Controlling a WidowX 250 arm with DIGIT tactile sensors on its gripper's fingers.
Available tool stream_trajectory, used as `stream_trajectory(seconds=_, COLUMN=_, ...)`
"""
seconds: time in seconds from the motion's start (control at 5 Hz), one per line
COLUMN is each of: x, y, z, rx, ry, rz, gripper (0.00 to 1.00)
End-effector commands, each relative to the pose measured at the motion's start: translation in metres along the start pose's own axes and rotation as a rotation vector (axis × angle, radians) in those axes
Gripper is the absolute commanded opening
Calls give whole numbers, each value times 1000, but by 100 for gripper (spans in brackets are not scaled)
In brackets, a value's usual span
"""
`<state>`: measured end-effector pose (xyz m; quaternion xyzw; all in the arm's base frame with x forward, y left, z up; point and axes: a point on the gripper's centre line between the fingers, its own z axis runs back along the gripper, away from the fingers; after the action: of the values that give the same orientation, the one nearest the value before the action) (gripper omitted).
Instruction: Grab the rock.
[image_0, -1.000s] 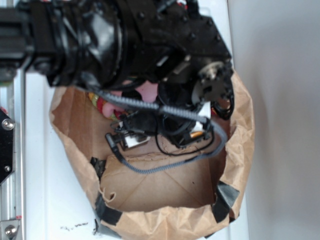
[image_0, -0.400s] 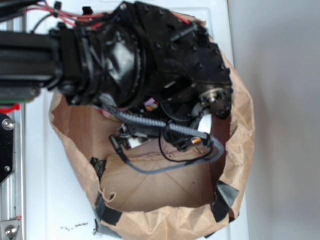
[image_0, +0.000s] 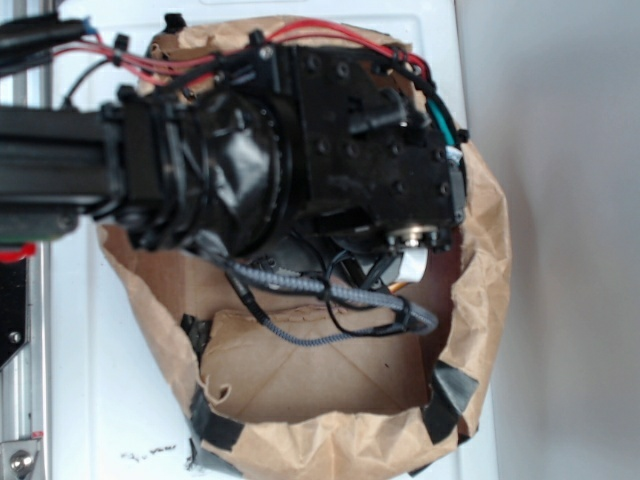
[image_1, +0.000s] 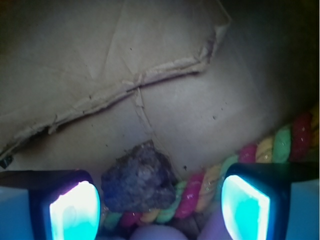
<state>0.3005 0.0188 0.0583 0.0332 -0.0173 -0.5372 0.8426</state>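
Rock (image_1: 138, 177) lies on the paper bag's (image_0: 480, 300) floor between my wide-open gripper's (image_1: 160, 205) fingers, unheld, touching a colourful rope (image_1: 240, 165).

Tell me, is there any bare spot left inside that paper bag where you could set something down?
Yes. The bag floor is bare near the rim with the black tape, below the grey cable. In the wrist view, the brown paper beyond the rock is also free. It is crowded between the open gripper fingers: rock, coloured rope and something pale purple sit together there.
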Motion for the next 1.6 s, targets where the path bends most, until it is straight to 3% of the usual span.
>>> stream_trajectory(seconds=0.0, x=14, y=-13, z=2, rx=-25, ry=-7, rz=-58, gripper=100)
stream_trajectory(seconds=0.4, x=19, y=-28, z=7, rx=-30, ry=-33, rz=-101, gripper=100)
stream_trajectory(seconds=1.4, x=23, y=-29, z=12, rx=-23, ry=-55, rz=-143, gripper=100)
